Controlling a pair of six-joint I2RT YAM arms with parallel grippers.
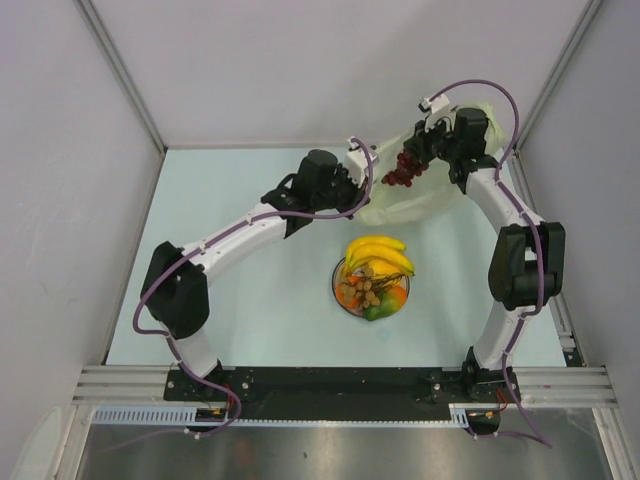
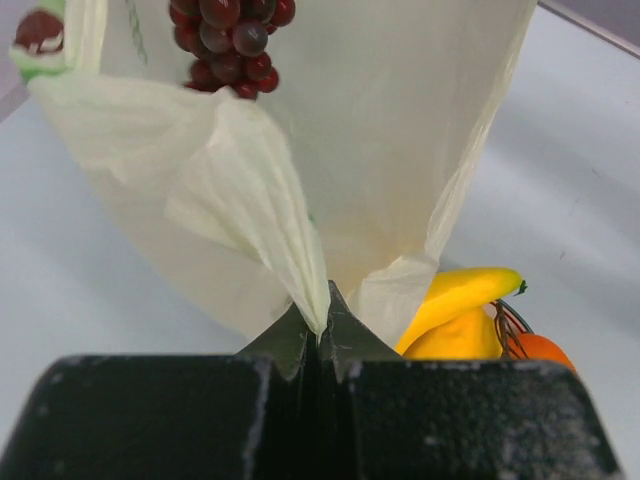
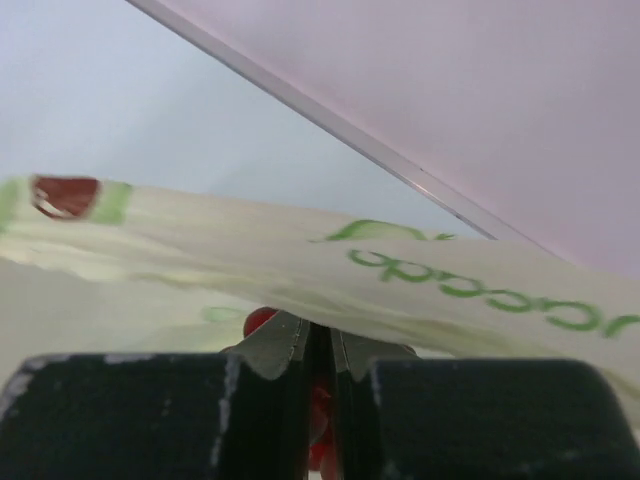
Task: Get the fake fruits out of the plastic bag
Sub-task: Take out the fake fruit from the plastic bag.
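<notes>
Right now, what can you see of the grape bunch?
The grape bunch is a tight cluster of glossy, dark red-purple balls that look like plastic. It hangs toward the far right of the table, against the thin film of the pale plastic bag. The right gripper looks shut on its top, with red showing between the fingers. Its stem is hidden.

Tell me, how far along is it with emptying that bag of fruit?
Nearly finished. Done: bananas, orange, brown cluster and mango lie on the plate. In hand: the left gripper pinches the plastic bag; the right gripper is shut on the grape bunch at its top. Left: setting the grapes down; whether more hides inside, I cannot tell.
</notes>
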